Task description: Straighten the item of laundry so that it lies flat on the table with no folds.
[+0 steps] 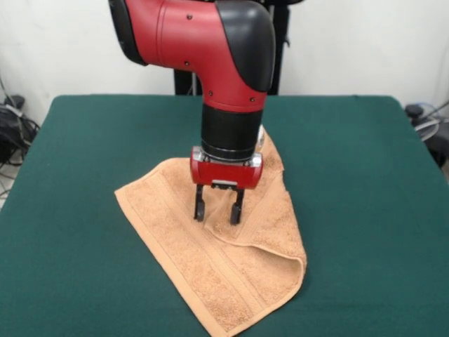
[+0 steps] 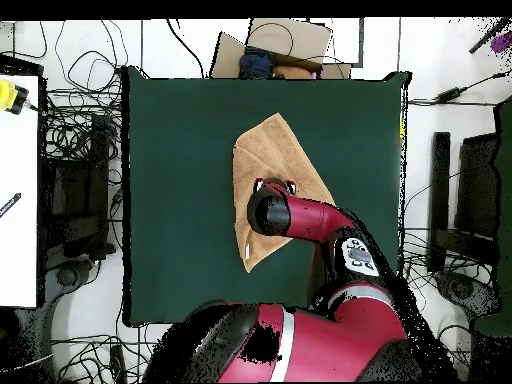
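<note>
The orange-tan towel [image 1: 210, 274] lies near the middle of the dark green table [image 1: 351, 175]. It is folded over on itself, with a folded flap on its right side and a corner pointing to the front edge. My gripper [image 1: 218, 214] points straight down over the towel's middle. Its two black fingers [image 1: 199, 207] stand apart, open and empty, with the tips at or just above the cloth. In the overhead view the towel [image 2: 285, 155] is a folded, roughly triangular shape on the table [image 2: 180, 180]. My arm's wrist [image 2: 268, 212] covers the gripper and part of the towel there.
A cardboard box [image 2: 285, 42] sits beyond the table's far edge in the overhead view. Cables and black equipment [image 2: 75, 190] lie on the floor at both sides. A white surface [image 2: 18, 190] stands at the left.
</note>
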Robot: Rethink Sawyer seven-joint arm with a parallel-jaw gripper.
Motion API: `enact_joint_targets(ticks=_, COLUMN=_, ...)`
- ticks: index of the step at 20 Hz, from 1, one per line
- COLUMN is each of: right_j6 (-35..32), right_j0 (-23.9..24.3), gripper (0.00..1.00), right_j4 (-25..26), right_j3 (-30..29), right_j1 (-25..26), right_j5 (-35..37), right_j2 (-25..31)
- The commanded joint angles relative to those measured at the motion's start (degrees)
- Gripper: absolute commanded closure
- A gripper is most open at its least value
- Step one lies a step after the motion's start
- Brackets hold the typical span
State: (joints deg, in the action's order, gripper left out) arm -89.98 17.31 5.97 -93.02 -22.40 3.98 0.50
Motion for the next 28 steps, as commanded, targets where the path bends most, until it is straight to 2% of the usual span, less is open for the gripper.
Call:
enact_joint_targets(ticks=1, right_j6=-8.12, right_j0=-0.73, gripper=1.00, right_j4=-0.27, right_j3=1.01, right_j1=2.44, right_j5=1.11, right_j2=3.45)
enact_joint_targets(ticks=17, right_j6=-8.74, right_j0=-0.90, gripper=1.00, right_j4=-1.33, right_j3=0.84, right_j1=1.84, right_j5=2.64, right_j2=3.44)
enact_joint_targets(ticks=18, right_j6=-9.02, right_j0=-1.02, gripper=1.00, right_j4=-1.64, right_j3=0.01, right_j1=0.91, right_j5=3.42, right_j2=3.53)
enact_joint_targets(ticks=23, right_j6=-14.91, right_j0=-10.73, gripper=1.00, right_j4=-7.34, right_j3=-4.75, right_j1=-11.56, right_j5=16.74, right_j2=-3.61)
enact_joint_targets(ticks=25, right_j6=-15.64, right_j0=-11.98, gripper=1.00, right_j4=-8.70, right_j3=-5.72, right_j1=-14.28, right_j5=20.27, right_j2=-4.15)
enact_joint_targets(ticks=28, right_j6=-15.83, right_j0=-11.59, gripper=1.00, right_j4=-10.41, right_j3=-8.19, right_j1=-17.03, right_j5=21.79, right_j2=-3.46)
